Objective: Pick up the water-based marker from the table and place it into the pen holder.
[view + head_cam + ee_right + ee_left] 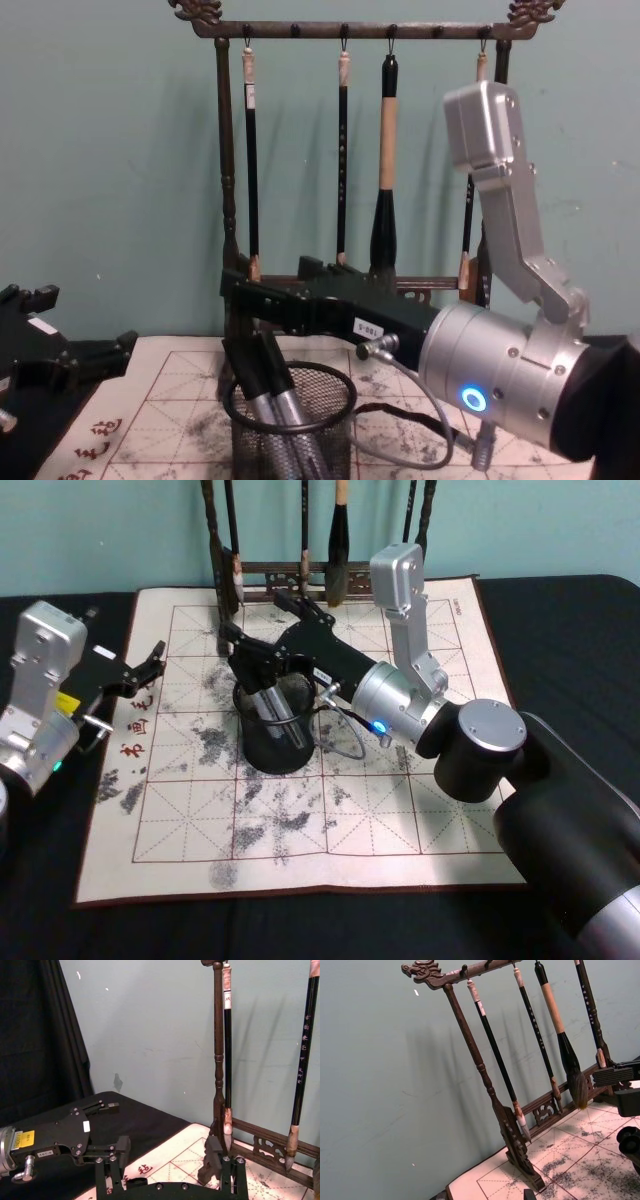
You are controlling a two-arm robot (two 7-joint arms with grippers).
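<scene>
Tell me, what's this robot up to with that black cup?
The right gripper is reaching over the wire-mesh pen holder on the gridded cloth, with grey markers leaning inside the cup below it. The left gripper hangs open off to the side. A brush rack stands behind.

Red characters on the practice cloth point(133, 725), perhaps 布, 画, 毛.

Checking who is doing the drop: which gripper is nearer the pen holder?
Right. The right gripper is directly over the pen holder rim; the left gripper hangs off to the holder's left, over the cloth's edge.
</scene>
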